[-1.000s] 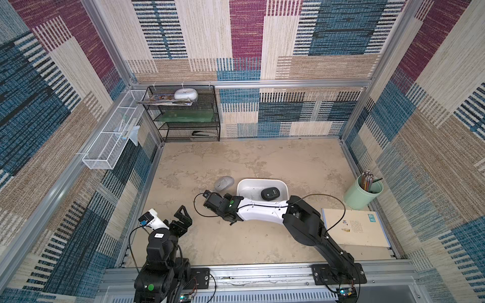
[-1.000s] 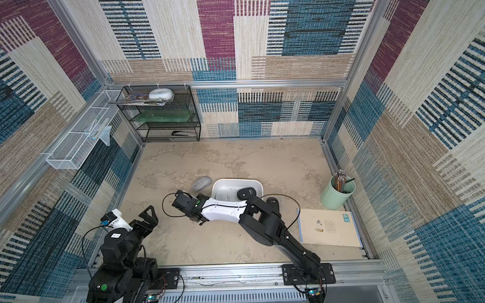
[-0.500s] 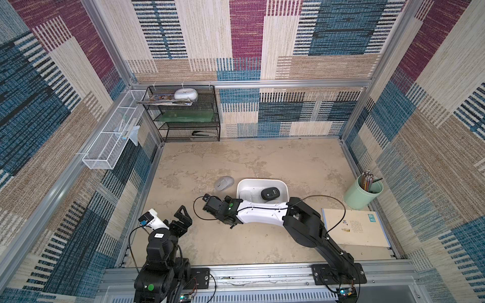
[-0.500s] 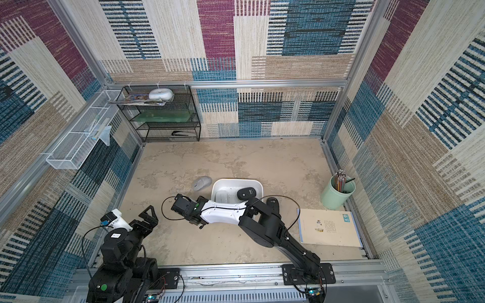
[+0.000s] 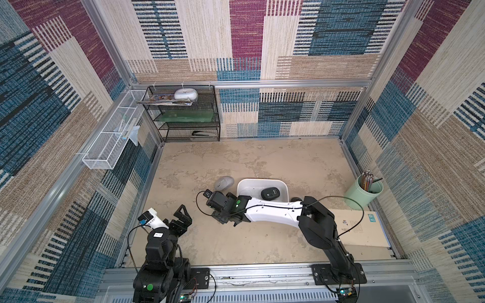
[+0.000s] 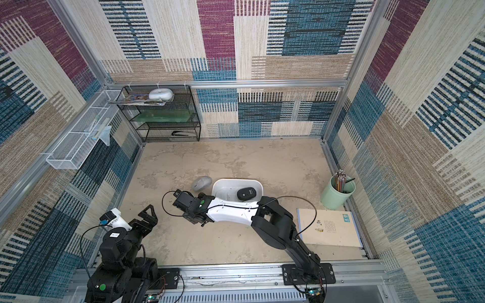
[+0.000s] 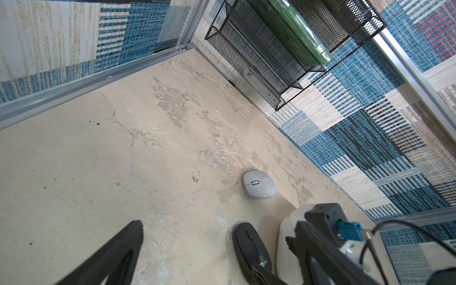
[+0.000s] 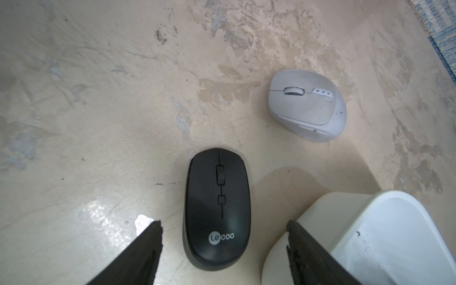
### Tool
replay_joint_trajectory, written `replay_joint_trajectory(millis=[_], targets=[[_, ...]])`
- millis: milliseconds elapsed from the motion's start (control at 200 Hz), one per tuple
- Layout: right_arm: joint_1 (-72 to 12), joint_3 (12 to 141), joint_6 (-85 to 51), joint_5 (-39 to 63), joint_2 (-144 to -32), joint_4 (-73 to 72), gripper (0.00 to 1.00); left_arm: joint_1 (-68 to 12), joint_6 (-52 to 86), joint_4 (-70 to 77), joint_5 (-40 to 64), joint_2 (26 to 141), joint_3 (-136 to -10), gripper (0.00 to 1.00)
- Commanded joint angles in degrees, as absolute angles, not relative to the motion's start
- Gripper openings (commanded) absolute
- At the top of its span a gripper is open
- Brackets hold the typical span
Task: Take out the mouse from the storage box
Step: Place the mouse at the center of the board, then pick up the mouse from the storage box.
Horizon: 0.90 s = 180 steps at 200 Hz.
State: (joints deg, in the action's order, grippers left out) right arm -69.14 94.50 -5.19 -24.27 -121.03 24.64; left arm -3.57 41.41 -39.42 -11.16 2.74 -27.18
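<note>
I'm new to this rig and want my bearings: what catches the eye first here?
The right arm lies stretched low across the table, its right gripper open around a black Lecoo mouse that lies on the table just outside the white storage box. A second black mouse lies inside the box, and a grey mouse sits on the table close beside it.

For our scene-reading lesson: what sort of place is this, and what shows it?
Probably a robot test cell dressed as an office desk: a metal frame with patterned walls encloses the tabletop, a left arm and right arm stand in front, with a pencil cup and mesh rack.
</note>
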Motion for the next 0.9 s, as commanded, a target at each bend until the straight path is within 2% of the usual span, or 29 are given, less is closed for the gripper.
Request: replay_joint_trajectory(millis=[0, 180, 471, 641, 897], targets=[[-68.7, 91.8, -7.1, -23.3, -117.0, 22.4, 0.83, -3.6, 41.4, -37.8, -8.6, 5.0, -28.5, 0.99], [-64.9, 82.5, -10.4, -18.5, -105.8, 18.8, 0.84, -3.5, 40.8, -34.4, -1.9, 14.4, -32.0, 1.00], [-51.7, 66.8, -17.9, -4.9, -89.1, 14.6, 0.85, -3.7, 37.8, -28.6, 17.0, 42.1, -41.0, 1.00], [-43.1, 59.6, -22.1, 1.5, -84.0, 13.2, 0.85, -7.7, 36.2, -29.4, 17.5, 54.6, -47.0, 0.99], [-34.1, 51.4, -23.3, 6.3, -81.2, 10.4, 0.85, -22.7, 35.1, -29.4, 10.2, 66.9, -55.8, 1.00]])
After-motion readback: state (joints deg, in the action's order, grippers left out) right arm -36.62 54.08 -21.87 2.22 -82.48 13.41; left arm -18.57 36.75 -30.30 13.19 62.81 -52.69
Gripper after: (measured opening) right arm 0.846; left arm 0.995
